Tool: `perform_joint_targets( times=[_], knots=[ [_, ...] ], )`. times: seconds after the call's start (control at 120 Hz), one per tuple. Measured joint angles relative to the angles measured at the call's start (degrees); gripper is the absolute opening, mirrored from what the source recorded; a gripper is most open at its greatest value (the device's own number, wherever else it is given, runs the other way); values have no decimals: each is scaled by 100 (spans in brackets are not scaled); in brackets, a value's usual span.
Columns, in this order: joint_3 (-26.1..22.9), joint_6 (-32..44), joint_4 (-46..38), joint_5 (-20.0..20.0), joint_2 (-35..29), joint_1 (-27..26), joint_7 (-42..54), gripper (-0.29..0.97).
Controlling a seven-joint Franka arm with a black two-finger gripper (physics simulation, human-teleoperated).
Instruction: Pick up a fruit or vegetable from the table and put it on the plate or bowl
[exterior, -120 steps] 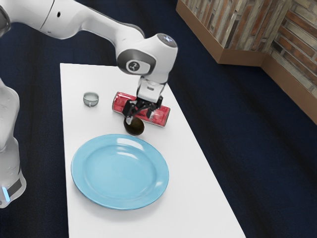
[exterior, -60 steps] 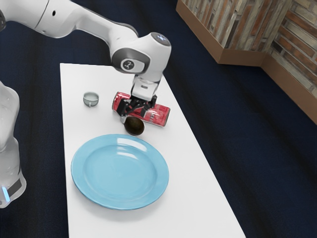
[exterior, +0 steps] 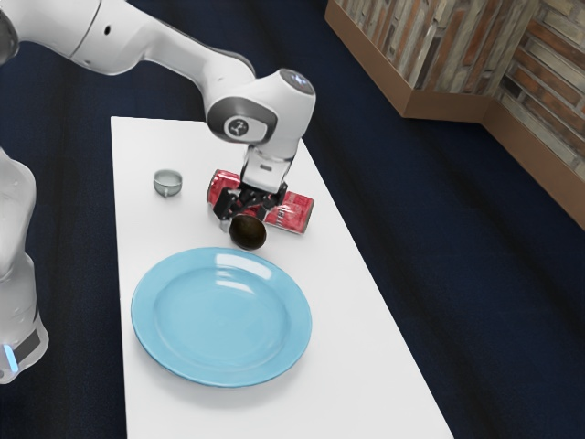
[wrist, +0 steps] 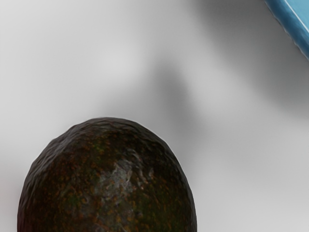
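Note:
A dark, rough-skinned avocado (exterior: pixel 249 234) lies on the white table (exterior: pixel 366 347), just beyond the far rim of the blue plate (exterior: pixel 155 320). My gripper (exterior: pixel 240 216) hangs low right over the avocado's far side, open, with one black finger (exterior: pixel 223 219) down beside the fruit. In the wrist view the avocado (wrist: pixel 108 183) sits directly under the hand, with the plate's blue rim (wrist: pixel 292 21) in a corner.
A red can (exterior: pixel 294 210) lies on its side right behind the gripper and the avocado. A small metal cup (exterior: pixel 167 183) stands further toward the exterior view's left. The table's right edge runs close past the can.
My hand has shifted a little toward the exterior view's left and settled lower over the avocado. The avocado, can and plate have not moved.

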Motion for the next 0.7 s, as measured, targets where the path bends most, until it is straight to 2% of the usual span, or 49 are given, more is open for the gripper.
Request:
perform_joint_targets(
  times=[0.7],
  knots=[
    [95,87,7,-19,277,0,3,68]
  ],
)
